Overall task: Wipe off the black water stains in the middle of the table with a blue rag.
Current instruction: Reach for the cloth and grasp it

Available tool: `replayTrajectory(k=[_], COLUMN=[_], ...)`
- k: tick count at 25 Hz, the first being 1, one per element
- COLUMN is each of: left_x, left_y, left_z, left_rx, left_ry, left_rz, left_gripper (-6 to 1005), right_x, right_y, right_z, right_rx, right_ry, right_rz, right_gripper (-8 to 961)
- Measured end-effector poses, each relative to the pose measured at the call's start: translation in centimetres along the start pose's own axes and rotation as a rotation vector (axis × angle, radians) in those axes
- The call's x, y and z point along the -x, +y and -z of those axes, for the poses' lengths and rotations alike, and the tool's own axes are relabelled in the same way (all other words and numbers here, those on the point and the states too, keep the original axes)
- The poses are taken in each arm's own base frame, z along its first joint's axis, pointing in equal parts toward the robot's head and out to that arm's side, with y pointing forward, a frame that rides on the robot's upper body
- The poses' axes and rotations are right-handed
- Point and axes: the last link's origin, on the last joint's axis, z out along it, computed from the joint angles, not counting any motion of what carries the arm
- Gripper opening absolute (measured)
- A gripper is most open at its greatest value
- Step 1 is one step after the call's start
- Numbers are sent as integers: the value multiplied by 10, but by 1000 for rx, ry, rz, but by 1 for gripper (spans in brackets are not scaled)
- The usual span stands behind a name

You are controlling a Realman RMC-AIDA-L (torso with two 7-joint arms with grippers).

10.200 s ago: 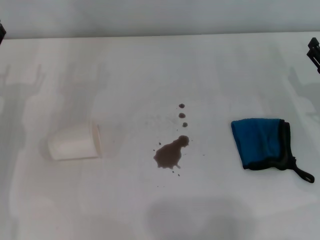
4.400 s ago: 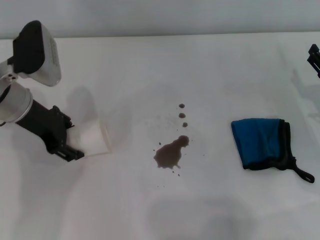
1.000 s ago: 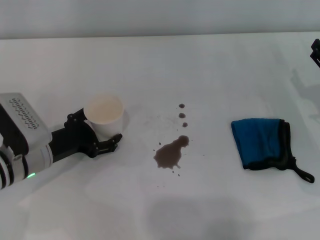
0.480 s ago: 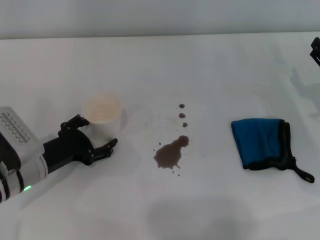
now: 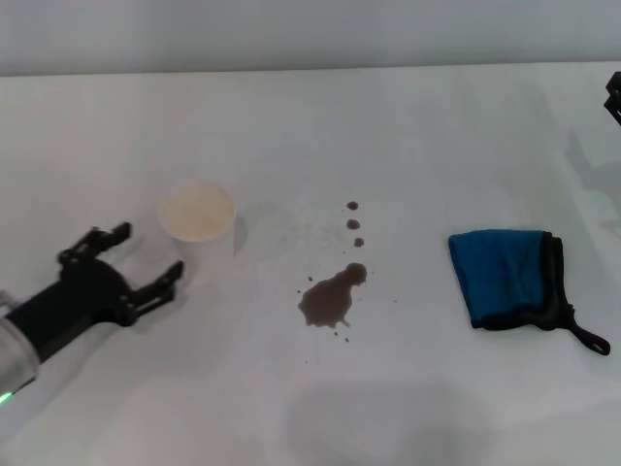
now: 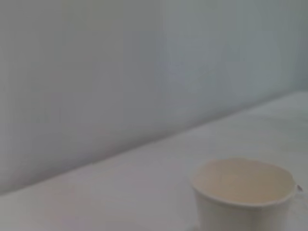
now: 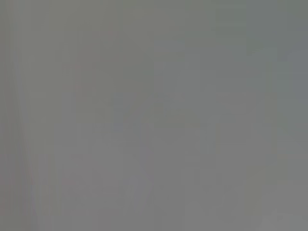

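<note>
White cup (image 5: 198,221) upright on table (image 5: 408,126) | left gripper (image 5: 147,256) beside it, fingers spread, empty | blue rag (image 5: 506,277) right of black water stains (image 5: 332,296) | right gripper (image 5: 612,95) at table edge, fingers unclear

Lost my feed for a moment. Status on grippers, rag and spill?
Left gripper jaws open, empty, beside upright white cup. Right gripper parked at table's far right edge. Blue rag untouched; black water stains unwiped. Nothing between them.
</note>
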Motion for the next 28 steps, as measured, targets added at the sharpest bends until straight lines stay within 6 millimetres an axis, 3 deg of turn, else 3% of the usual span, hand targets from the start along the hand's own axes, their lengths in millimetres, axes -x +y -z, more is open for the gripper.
replayTrajectory(k=[8,14,20,24,28], left_x=[0,-1,-4,-8,-11], left_y=[-17,-33,-45,-51,-58], left_z=[48,74,85,88,90], left_rx=[-187,-338,-417,-442,-459], left_ry=[159,231,260,278,278], left_rz=[77,97,91,79,56], left_gripper=[891,891,891,891,891], right_x=[4,16,42,64,84], right_y=[-7,-38,-71,-70,-49], right_z=[7,19,16,11,3], right_rx=[0,0,106,256,423], right_ry=[-30,-27,150,328,552], right_rz=[-72,-355,-715,-819,-815], right_gripper=[839,839,838,837,836])
